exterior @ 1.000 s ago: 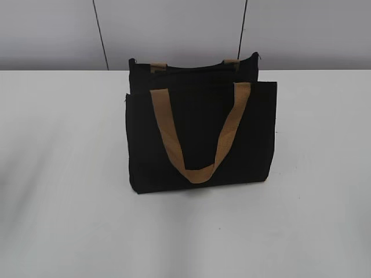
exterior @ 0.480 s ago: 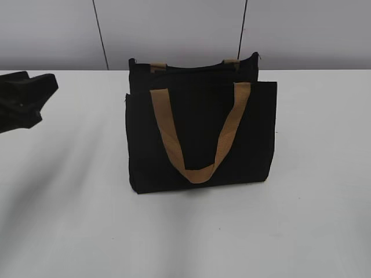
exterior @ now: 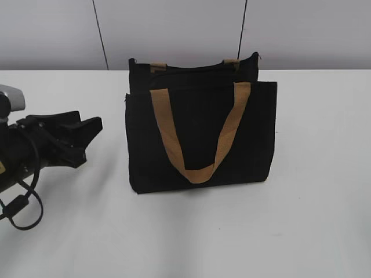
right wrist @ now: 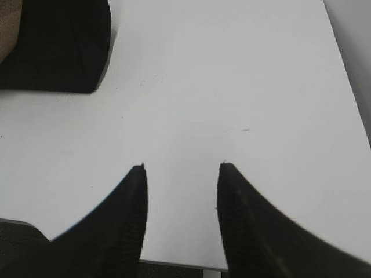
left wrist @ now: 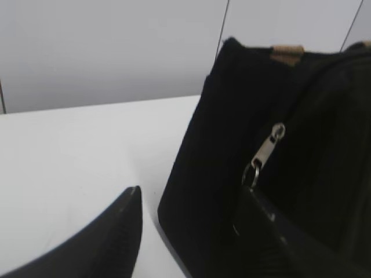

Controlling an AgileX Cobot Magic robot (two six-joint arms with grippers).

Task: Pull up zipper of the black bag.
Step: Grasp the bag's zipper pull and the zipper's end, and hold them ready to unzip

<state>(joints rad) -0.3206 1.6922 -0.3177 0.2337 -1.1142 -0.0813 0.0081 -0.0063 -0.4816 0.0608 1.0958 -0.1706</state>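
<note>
The black bag [exterior: 200,130] stands upright on the white table, with a tan strap [exterior: 197,133] hanging down its front. Its zipper line runs along the top edge [exterior: 194,68]. In the left wrist view the silver pull tab [left wrist: 265,152] hangs on the bag's left end [left wrist: 220,174]. My left gripper [exterior: 87,136] is open and empty, to the left of the bag, fingers pointing at it; in its own view [left wrist: 188,194] the bag's corner lies between the fingertips. My right gripper [right wrist: 181,168] is open and empty over bare table, with a bag corner [right wrist: 58,46] at upper left.
The white table [exterior: 301,220] ends at a grey wall behind the bag. The table's near edge shows below the right gripper [right wrist: 174,265]. A black cable loop [exterior: 23,211] hangs from the left arm.
My left arm has come in from the left edge and moved right toward the bag's left end. The bag has not moved.
</note>
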